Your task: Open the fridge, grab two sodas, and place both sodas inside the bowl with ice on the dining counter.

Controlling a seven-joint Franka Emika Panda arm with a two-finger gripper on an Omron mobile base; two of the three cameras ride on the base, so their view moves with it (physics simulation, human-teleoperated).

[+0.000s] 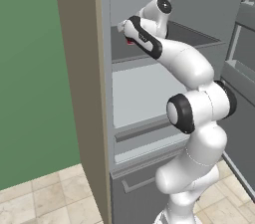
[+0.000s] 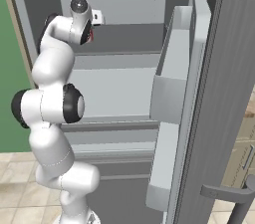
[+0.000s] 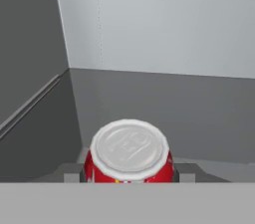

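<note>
So the fridge (image 2: pixel 219 93) already stands open, its door swung wide, and neither soda has left it yet. The white arm rises, folds at the elbow and reaches into the upper shelf's left corner. There the end effector (image 3: pixel 128 178) is clamped around the red can (image 3: pixel 129 153).

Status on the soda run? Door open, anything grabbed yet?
Done: the fridge stands open, its door swung wide. In hand: the gripper, reaching onto an upper shelf, has its fingers either side of the red can, apparently closed on it; the can sits at shelf level. Left: pull it out, carry it to the bowl, then fetch the second soda.
</note>
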